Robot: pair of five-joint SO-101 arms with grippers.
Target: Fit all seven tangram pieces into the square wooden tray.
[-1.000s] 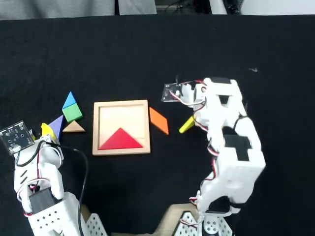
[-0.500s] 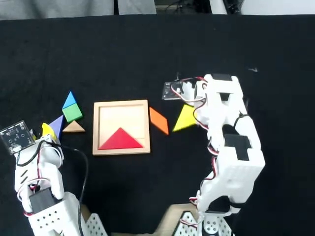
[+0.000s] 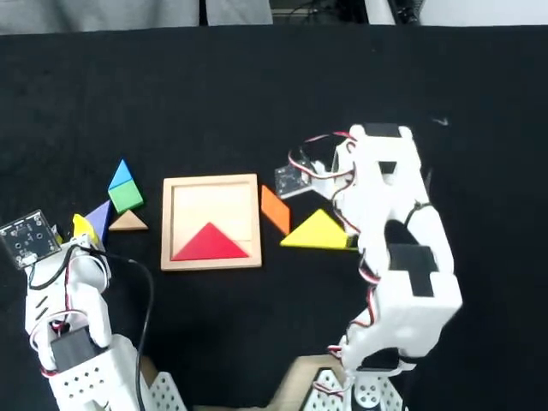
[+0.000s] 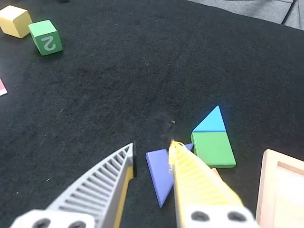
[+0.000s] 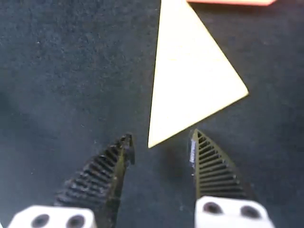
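A black cloth covers the table, and the square wooden tray [image 3: 211,180] lies near its middle with a red triangle [image 3: 210,244] flat inside, along the tray's near edge. Just beside the tray's right edge lies an orange parallelogram [image 3: 275,208], and next to that a large yellow triangle [image 3: 315,232] lies flat on the cloth, outside the tray. The right arm [image 3: 385,188] bends over that triangle's far corner. In its wrist view the right gripper [image 5: 160,141] has its fingers apart, with one corner of the yellow triangle [image 5: 190,76] lying between the tips, gripped by neither. To the left of the tray sit a blue triangle [image 3: 122,174], a green square [image 3: 126,197], a purple triangle [image 3: 98,218] and a small plain wooden triangle [image 3: 128,223], grouped close together. The left gripper [image 4: 150,148] hangs low over the purple triangle [image 4: 159,173] with its fingers spread, the yellow finger overlapping that piece. A yellow block [image 4: 15,20] and a green block [image 4: 45,37] lie well apart from the pieces.
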